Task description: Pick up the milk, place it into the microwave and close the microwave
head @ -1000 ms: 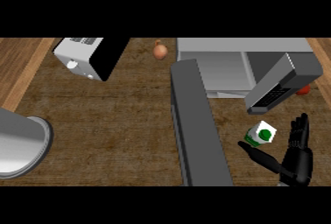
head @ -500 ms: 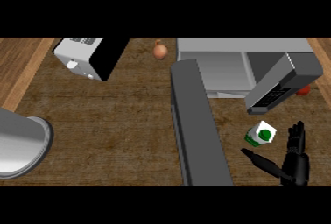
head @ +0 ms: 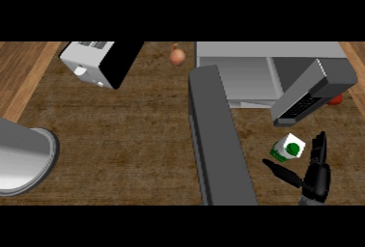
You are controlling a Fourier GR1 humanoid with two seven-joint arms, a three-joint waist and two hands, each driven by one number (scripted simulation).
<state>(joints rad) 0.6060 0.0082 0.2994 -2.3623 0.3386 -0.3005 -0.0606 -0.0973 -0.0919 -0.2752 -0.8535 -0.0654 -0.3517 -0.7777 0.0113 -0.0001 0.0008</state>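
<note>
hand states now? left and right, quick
Left hand: not in view.
Right hand: open, fingers straight beside the milk carton, thumb spread below it, not holding it.

Only the right hand [head: 315,177] showed, coming in near the counter's lower right corner. It was black, fingers [head: 318,147] straight and pointing away toward the far edge, thumb [head: 279,171] splayed out to the left, so the hand stood spread wide with nothing clasped. Palm seemed turned inward to the left, though the steep angle made that hard to confirm. The wrist sat at the lower edge; almost no grey forearm was visible. The left hand and arm did not appear.
</note>
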